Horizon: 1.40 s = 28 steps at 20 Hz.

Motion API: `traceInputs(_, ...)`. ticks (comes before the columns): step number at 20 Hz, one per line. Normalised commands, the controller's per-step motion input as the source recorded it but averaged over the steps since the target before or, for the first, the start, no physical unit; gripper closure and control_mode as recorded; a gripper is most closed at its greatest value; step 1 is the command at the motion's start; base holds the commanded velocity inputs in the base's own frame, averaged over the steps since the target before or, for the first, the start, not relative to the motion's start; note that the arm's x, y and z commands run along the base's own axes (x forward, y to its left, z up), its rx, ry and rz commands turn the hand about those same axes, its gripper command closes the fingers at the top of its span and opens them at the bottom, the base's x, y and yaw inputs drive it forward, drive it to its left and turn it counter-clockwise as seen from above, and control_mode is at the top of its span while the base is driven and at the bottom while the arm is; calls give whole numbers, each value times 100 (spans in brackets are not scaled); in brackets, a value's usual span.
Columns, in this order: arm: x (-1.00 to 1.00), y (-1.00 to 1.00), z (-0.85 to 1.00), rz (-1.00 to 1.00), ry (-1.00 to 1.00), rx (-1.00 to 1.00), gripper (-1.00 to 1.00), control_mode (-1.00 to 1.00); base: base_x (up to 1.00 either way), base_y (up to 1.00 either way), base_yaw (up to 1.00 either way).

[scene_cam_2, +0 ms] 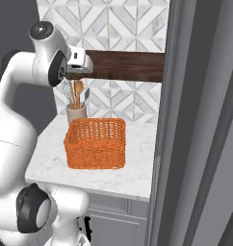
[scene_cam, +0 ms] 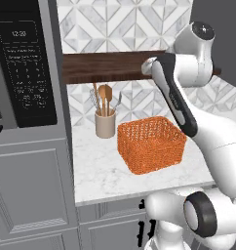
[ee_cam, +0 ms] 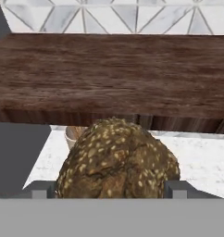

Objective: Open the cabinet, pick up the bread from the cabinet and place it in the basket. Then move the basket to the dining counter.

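The end effector (ee_cam: 112,187) is clenched on the bread (ee_cam: 117,159): in the hand view the speckled brown roll sits squarely between the two grey fingertips (ee_cam: 41,189), which press against its left and right flanks, so the jaws stand about a roll's width apart. The bread fills the space just ahead of the end effector and hides most of what lies below it.

Directly beyond and above the bread runs the cabinet's dark brown wooden shelf board (ee_cam: 112,74), its front edge just past the roll; the bread looks clear of the board, held just in front of its edge. Behind the shelf is the patterned tile wall (ee_cam: 109,16).

In the right base view the arm's hand (scene_cam_2: 79,60) is raised level with that shelf board (scene_cam_2: 128,65), at its left end. The orange wicker basket (scene_cam_2: 95,143) stands on the marble worktop (scene_cam_2: 133,168) well below the end effector and slightly forward of it, open-topped. A beige utensil holder (scene_cam_2: 76,113) with wooden spoons stands behind the basket, below the end effector. In the left base view the black microwave (scene_cam: 25,68) sits in the tall grey unit, well off to the left of the basket (scene_cam: 151,144).
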Motion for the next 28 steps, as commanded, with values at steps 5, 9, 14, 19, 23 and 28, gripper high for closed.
traceInputs(5,-62,0,-100,0,20,-3,100,-100,0,0,0)
traceInputs(9,-4,0,-100,1,11,-1,100,-100,0,0,0)
traceInputs(14,16,0,-100,0,12,-3,100,-100,0,0,0)
traceInputs(19,27,-5,-89,0,17,0,100,-100,0,0,0)
traceInputs(23,41,0,-56,0,16,-3,100,-100,0,0,0)
traceInputs(28,52,0,-10,0,10,-2,100,-100,0,0,0)
